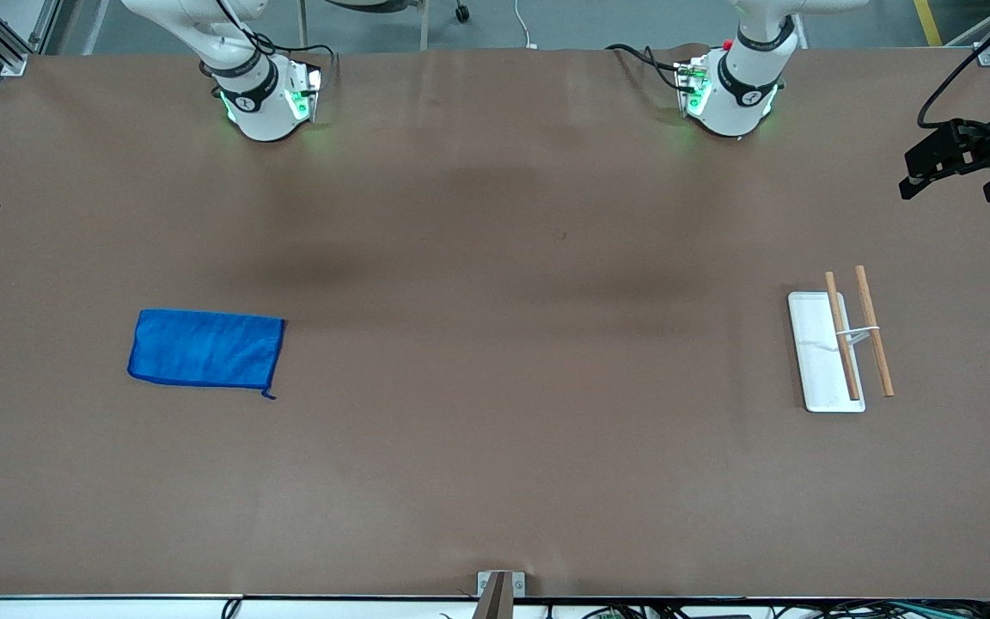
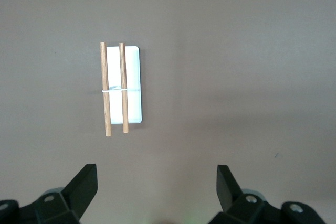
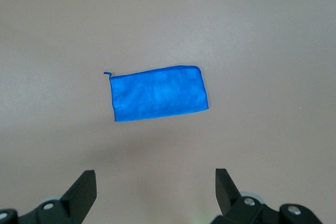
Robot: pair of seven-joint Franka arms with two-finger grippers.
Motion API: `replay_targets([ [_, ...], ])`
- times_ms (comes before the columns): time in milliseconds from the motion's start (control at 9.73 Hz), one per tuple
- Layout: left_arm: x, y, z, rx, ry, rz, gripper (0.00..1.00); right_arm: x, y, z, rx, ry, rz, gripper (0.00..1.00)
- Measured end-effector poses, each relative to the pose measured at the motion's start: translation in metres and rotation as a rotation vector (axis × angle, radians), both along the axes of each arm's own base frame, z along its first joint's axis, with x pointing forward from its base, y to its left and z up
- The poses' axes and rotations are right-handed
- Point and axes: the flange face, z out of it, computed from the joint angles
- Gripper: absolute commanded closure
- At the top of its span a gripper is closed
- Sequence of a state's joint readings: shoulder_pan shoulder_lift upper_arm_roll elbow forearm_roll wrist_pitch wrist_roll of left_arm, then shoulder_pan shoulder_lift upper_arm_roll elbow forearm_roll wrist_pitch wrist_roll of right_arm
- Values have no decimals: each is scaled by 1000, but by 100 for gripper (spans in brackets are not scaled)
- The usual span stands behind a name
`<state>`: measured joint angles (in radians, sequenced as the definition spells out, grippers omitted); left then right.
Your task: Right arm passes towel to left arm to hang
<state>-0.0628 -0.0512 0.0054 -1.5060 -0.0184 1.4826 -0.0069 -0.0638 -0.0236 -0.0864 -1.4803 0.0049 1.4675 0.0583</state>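
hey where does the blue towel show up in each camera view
Front view: the towel lies flat on the table, toward the right arm's end.
Left wrist view: not in it; only the rack shows.
Right wrist view: the towel lies mid-picture, above the open fingers.
Shared landmark: its corner loop.

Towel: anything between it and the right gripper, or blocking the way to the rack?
Nothing visible. The towel lies flat on bare table below the open right gripper. The table between it and the wooden-bar rack, at the left arm's end under the open left gripper, shows no objects.
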Motion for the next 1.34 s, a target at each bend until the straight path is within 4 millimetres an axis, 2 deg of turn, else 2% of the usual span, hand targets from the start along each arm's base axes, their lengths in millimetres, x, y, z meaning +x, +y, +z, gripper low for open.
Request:
replay_targets([
  [719, 1, 0, -2, 0, 3, 0, 0, -1, 0, -1, 1, 7, 2, 0],
  [925, 3, 0, -5, 0, 7, 0, 0, 3, 1, -12, 3, 26, 6, 0],
  [1027, 4, 0, -6, 1, 9, 0, 0, 11, 1, -34, 5, 40, 13, 0],
  [1130, 5, 0, -6, 1, 8, 0, 0, 24, 1, -71, 4, 44, 35, 0],
  [1336, 7, 0, -9, 0, 7, 1, 0, 46, 10, -173, 2, 65, 93, 0],
])
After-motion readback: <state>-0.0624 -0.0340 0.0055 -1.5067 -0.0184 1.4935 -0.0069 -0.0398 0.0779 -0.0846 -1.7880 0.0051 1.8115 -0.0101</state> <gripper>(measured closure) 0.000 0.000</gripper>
